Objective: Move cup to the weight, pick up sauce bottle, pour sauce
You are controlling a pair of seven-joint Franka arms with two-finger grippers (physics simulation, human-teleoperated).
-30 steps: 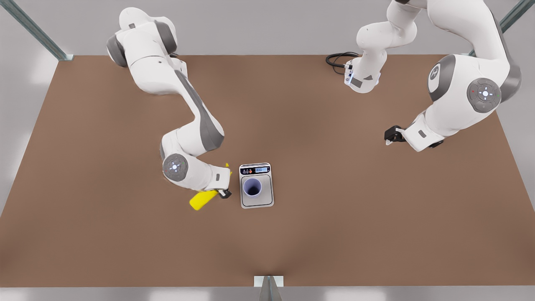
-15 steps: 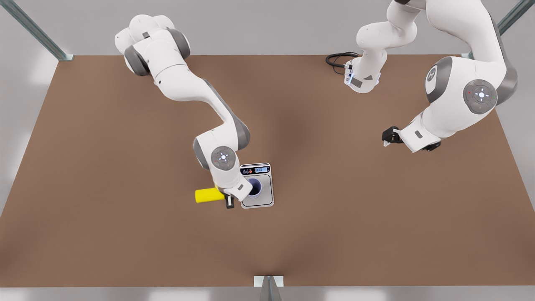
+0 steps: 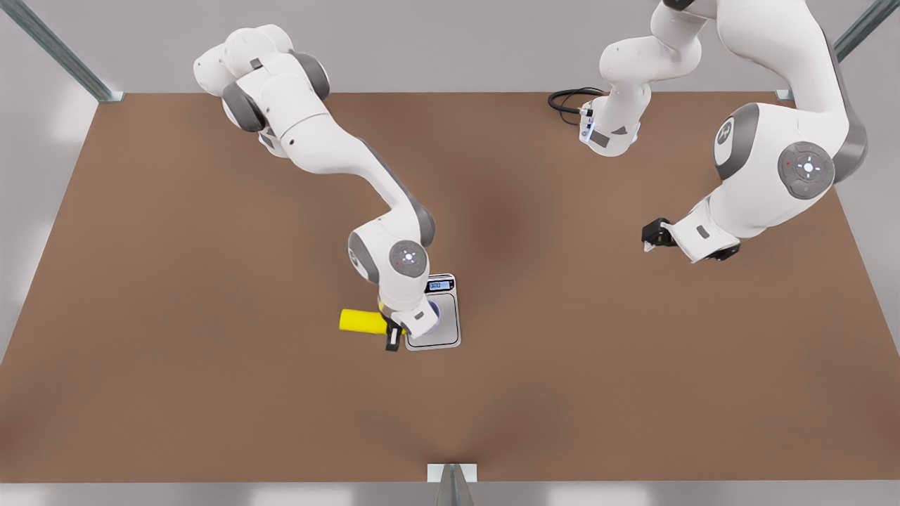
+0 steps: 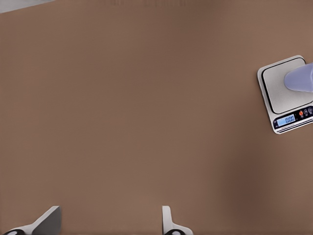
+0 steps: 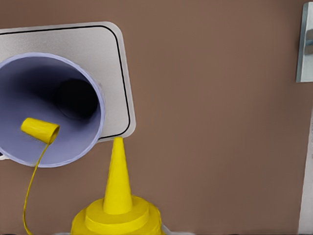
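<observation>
front view looks steeply down on the brown table [image 3: 211, 386]; both wrist views look down, sharing the silver-grey scale [image 4: 286, 95].

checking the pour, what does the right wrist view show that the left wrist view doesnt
Right wrist view: the sauce bottle, nozzle aimed just outside the cup, its cap dangling over the dark inside. Left wrist view: the weight with its blue readout, and the open left hand, waiting far off. Both: the cup standing on the weight, on the brown table.
</observation>
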